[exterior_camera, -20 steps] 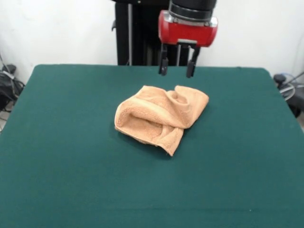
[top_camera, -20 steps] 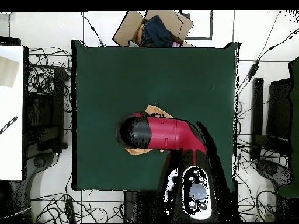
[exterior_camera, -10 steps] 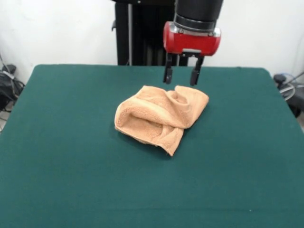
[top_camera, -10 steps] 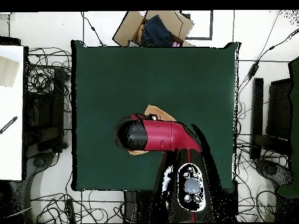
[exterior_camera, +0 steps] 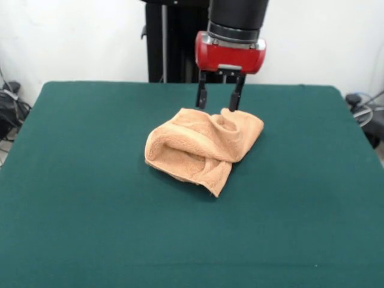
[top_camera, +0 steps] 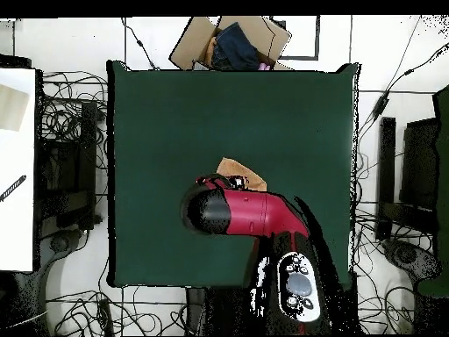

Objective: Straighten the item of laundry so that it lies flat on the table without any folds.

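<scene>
towel (exterior_camera: 203, 149) sits crumpled mid-table (exterior_camera: 90, 228), gripper (exterior_camera: 219, 102) open and empty well above it, so i'd drop straight down, pinch one layer there (hard to tell which), then drag it outward.

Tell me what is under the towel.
Only the green table shows around the crumpled towel. Its folds hide whatever lies beneath; the open pincer is well above the towel.

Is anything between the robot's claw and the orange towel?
No. In the front view the open gripper hangs well above the towel, nothing between.
</scene>
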You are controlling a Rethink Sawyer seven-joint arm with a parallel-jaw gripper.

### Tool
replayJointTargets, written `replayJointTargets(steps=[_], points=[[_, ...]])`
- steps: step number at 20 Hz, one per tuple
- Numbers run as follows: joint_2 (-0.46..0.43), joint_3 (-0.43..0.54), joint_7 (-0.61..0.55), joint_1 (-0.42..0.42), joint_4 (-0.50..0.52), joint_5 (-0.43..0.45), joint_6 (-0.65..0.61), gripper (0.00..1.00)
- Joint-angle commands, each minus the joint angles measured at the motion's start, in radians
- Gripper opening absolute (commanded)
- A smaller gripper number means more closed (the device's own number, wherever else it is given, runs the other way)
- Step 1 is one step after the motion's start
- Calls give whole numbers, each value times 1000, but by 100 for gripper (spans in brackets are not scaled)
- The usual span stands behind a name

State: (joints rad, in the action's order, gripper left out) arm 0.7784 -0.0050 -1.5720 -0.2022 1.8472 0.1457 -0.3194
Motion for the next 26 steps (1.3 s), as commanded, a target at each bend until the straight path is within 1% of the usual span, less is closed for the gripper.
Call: replayJointTargets(steps=[1, 6, 12, 16, 26], points=[[-22, 119, -170, -32, 133, -20, 96, 100], [-29, 137, -170, -36, 155, -23, 117, 100], [-60, 121, -208, -14, 190, -18, 200, 100], [-93, 110, -231, -3, 215, -12, 279, 100], [-144, 88, -266, 24, 262, -34, 408, 100]])
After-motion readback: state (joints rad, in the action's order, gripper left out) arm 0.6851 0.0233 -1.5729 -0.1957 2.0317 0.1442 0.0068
